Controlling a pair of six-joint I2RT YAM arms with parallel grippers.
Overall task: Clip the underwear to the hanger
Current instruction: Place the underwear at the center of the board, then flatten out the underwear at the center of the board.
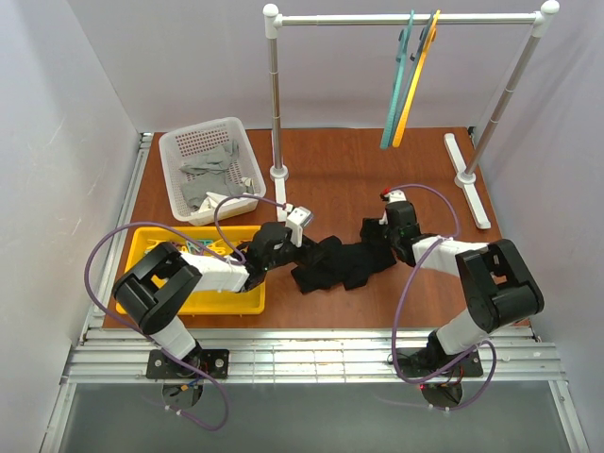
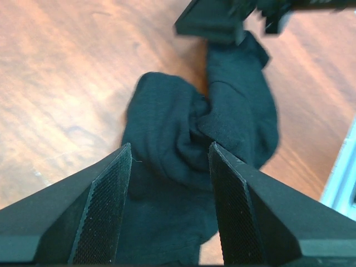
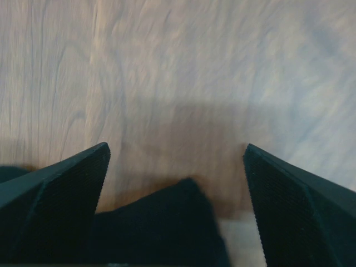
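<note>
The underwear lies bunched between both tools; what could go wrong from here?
1. The underwear is crumpled; the open left tool straddles a thick fold and may pinch several layers.
2. Only a corner of cloth lies inside the open right tool; it may slip out.
3. The hanger hangs close beside a yellow hanger; taking one may knock the other.

the top camera looks down from high behind the near edge over the whole counter (image 1: 359, 170), while both wrist cameras sit close, facing down at the black underwear (image 1: 340, 264), which all three views share.
</note>
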